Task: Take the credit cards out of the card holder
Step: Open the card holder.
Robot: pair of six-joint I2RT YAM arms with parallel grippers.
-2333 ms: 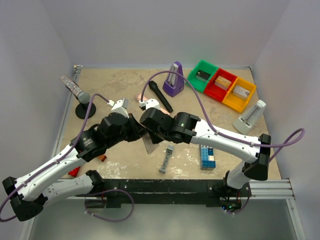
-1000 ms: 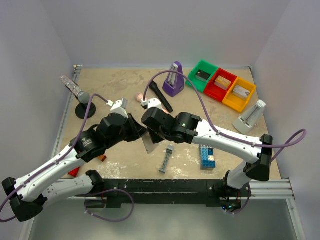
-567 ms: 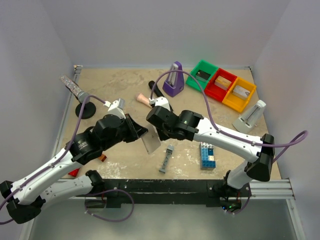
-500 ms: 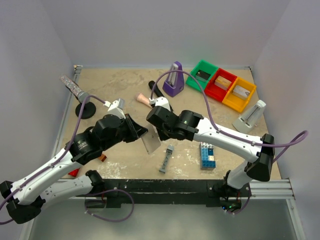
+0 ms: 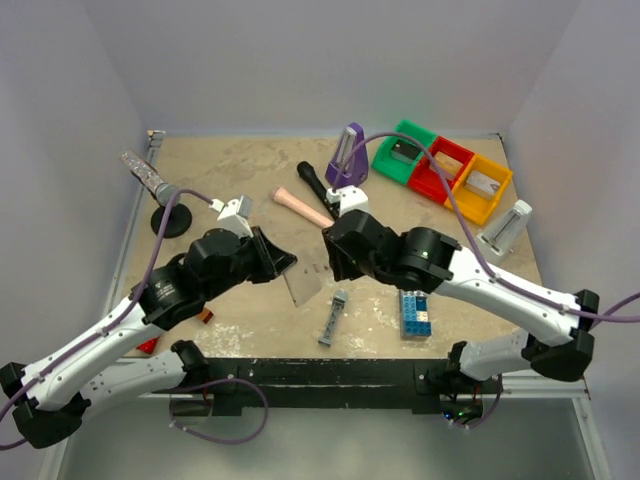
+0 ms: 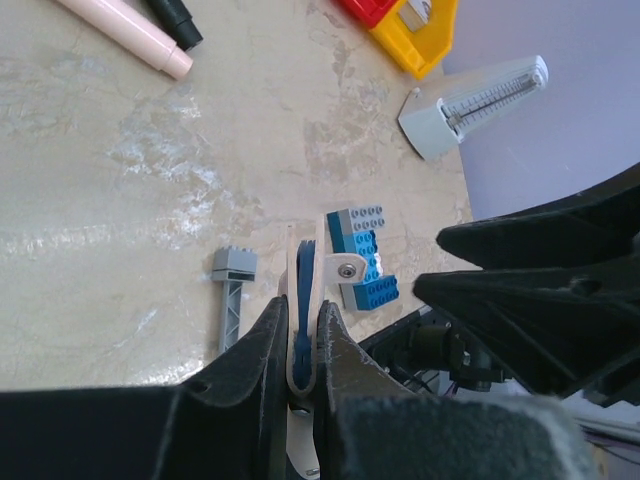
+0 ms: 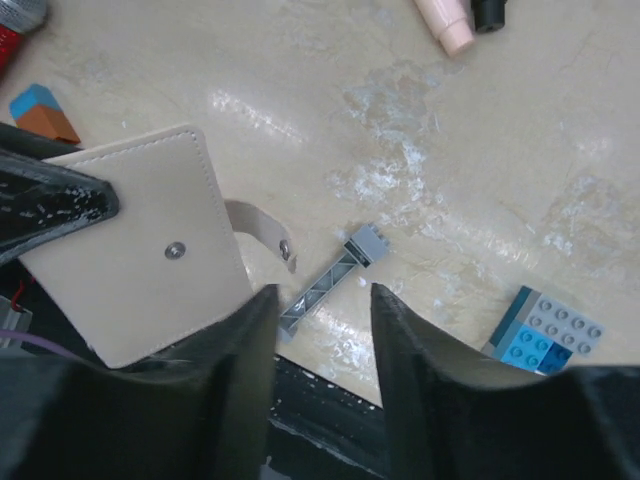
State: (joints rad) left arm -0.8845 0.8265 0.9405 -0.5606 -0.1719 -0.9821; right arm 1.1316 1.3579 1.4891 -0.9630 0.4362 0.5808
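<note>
Left wrist view: left pincer (image 6: 296, 330) clenched on the folded card holder (image 6: 303, 290), held edge-on above the worktop (image 6: 120, 160), snap tab (image 7: 262, 228) loose, right pincer (image 7: 320, 300) released and empty nearby (no credit cards visible outside, so extraction looks wholly undone).

Upper right of the surface (image 5: 220, 170): green bin (image 5: 397, 150), red bin (image 5: 440, 165) and yellow bin (image 5: 480, 186) in a row, with a purple metronome (image 5: 347, 158) left of them. White metronome (image 5: 505, 228) at right edge. Grey bar (image 5: 335, 315) and blue brick stack (image 5: 415, 310) lower centre, apart.
</note>
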